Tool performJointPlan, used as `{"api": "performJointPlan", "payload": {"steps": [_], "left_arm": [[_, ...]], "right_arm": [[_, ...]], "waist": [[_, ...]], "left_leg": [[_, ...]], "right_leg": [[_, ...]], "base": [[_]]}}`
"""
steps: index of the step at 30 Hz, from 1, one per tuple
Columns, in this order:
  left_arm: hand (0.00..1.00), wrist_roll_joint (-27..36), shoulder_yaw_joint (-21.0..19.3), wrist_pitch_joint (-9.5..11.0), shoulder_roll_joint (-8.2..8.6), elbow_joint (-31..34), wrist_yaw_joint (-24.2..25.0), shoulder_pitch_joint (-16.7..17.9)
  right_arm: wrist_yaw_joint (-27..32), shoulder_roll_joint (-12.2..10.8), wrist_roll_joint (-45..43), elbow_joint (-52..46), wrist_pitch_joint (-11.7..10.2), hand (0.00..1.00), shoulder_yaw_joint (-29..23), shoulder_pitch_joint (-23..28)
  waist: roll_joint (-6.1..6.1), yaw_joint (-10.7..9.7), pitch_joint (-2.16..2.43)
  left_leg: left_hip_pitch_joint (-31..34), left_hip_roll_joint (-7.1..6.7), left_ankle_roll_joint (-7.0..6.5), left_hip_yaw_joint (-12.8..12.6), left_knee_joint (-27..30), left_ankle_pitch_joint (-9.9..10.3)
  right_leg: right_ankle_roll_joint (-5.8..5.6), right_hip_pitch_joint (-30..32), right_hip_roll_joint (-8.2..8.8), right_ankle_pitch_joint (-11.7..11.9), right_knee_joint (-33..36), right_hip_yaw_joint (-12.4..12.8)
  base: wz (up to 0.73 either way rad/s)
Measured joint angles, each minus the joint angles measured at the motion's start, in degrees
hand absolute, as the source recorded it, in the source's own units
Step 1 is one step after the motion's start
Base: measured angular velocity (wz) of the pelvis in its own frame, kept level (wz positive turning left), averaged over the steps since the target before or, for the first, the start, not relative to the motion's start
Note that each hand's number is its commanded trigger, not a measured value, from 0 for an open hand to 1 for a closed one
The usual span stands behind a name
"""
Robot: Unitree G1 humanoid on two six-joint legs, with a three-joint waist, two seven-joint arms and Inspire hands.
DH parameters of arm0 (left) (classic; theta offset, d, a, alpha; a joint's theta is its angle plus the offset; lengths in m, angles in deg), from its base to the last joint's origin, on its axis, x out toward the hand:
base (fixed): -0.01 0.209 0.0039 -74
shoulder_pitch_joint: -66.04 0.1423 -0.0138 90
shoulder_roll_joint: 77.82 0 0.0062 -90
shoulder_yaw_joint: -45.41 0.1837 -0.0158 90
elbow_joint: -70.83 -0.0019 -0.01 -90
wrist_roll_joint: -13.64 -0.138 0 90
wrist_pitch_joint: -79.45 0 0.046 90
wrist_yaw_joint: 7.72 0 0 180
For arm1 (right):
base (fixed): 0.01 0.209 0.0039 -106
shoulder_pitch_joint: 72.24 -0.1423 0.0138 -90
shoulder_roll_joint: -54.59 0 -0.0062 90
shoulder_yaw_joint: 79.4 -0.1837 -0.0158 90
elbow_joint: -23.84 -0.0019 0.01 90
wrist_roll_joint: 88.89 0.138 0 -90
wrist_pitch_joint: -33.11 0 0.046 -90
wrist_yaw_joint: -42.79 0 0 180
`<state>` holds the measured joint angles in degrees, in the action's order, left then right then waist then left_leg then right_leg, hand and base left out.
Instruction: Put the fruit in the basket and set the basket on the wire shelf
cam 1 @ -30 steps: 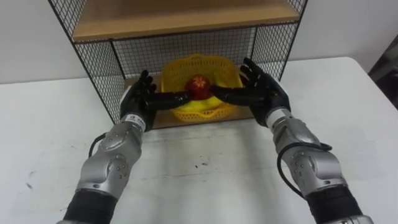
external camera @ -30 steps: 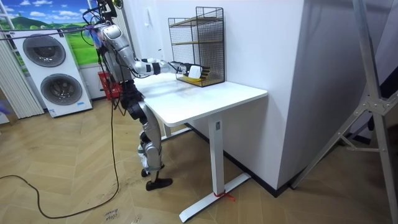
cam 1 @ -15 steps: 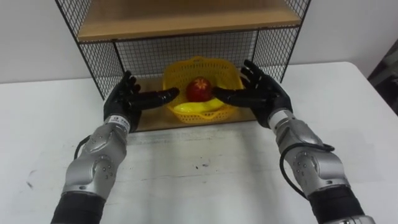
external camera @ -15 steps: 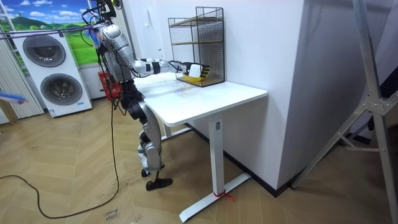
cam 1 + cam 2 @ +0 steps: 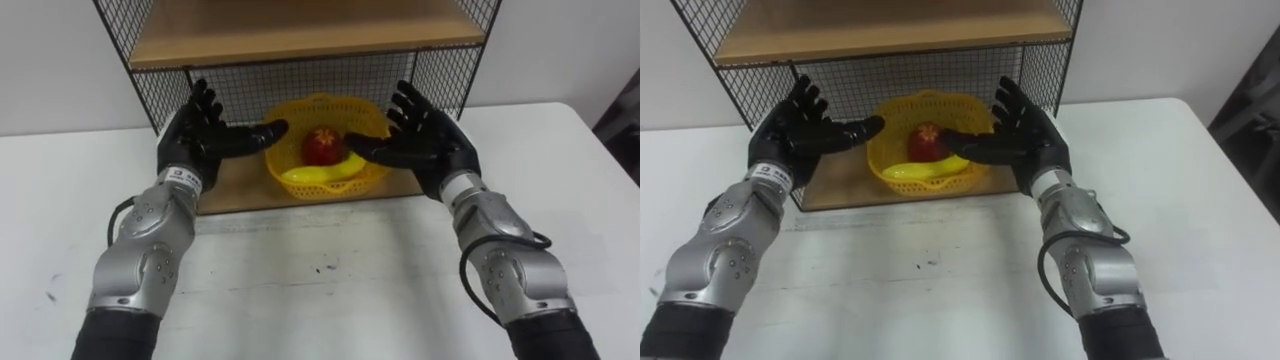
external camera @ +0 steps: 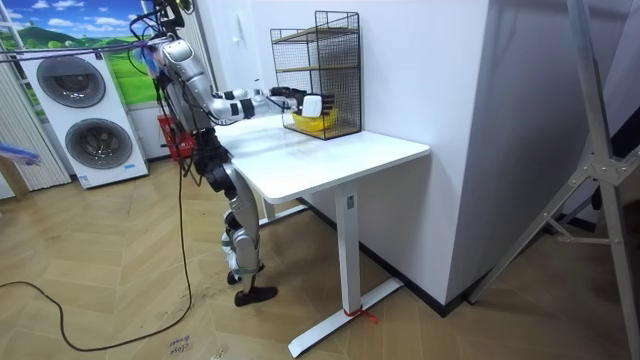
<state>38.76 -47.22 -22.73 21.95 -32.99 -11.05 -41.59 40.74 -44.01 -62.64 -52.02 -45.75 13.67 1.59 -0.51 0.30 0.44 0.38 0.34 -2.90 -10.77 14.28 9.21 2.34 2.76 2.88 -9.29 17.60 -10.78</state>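
While the left hand (image 5: 200, 135) and right hand (image 5: 428, 150) hang palm to palm with fingers spread, holding nothing, the yellow lattice basket (image 5: 325, 101) sits between them on the wooden bottom board of the wire shelf (image 5: 300, 40), just beyond their thumbs. Inside it, a red apple (image 5: 322, 146) rests behind a yellow banana (image 5: 318, 173). The white counter (image 5: 330, 290) lies beneath both forearms.

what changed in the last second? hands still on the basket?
Both came off it and drew back, apart and a bit up: left hand and right hand are open, clear of the basket. The basket stays on the shelf, apple and banana inside.
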Motion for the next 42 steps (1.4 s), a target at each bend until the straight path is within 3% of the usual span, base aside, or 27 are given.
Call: {"api": "performJointPlan", "payload": {"steps": [15, 22, 28, 39, 42], "left_arm": [[0.0, -6.1, -0.5, 4.1, 0.24, 12.3, 6.3, 11.5], [0.0, -7.0, -0.6, 5.0, 0.23, 13.4, 6.8, 12.8], [0.0, -7.1, -0.8, 6.3, -0.12, 17.8, 9.1, 16.4], [0.0, -7.3, -6.4, 6.4, -0.25, 24.3, 17.9, 23.5], [0.0, -7.5, -7.2, 7.4, -1.62, 24.8, 20.0, 25.5]], "right_arm": [[-3.2, 0.3, -1.0, -12.7, -3.1, 0.0, -4.2, 11.4], [-4.4, 0.3, -1.6, -13.9, -4.2, 0.0, -4.4, 13.1], [-5.3, 0.4, -1.6, -18.1, -5.0, 0.0, -4.8, 16.1], [-9.7, 0.4, -4.2, -23.3, -6.5, 0.0, -10.3, 20.2], [-10.1, 0.7, -4.0, -23.6, -6.9, 0.0, -12.0, 22.1]], "waist": [[0.39, -0.1, -0.05], [0.48, -0.2, -0.12], [0.41, -0.2, -0.06], [0.22, -0.1, -0.04], [-0.04, -0.1, 0.05]], "left_leg": [[0.1, 0.06, 0.07, -0.1, -0.6, 0.0], [0.3, 0.11, 0.07, -0.1, -0.7, 0.0], [0.9, 0.14, 0.07, -0.2, -0.7, 0.0], [2.5, 0.24, 0.07, 0.0, 0.2, 0.0], [2.6, 0.27, 0.0, 0.0, 0.1, 0.1]], "right_leg": [[-0.04, 0.2, -0.16, 0.0, -0.6, 0.1], [-0.13, 0.4, -0.34, 0.1, -0.9, 0.4], [-0.1, 1.1, -0.41, 0.2, -0.8, 0.7], [-0.02, 2.1, -0.27, 0.2, -0.8, -0.1], [-0.06, 2.1, -0.25, 0.2, -0.7, -0.1]], "base": [[0.0], [0.0], [-0.01], [0.02], [0.0]]}}
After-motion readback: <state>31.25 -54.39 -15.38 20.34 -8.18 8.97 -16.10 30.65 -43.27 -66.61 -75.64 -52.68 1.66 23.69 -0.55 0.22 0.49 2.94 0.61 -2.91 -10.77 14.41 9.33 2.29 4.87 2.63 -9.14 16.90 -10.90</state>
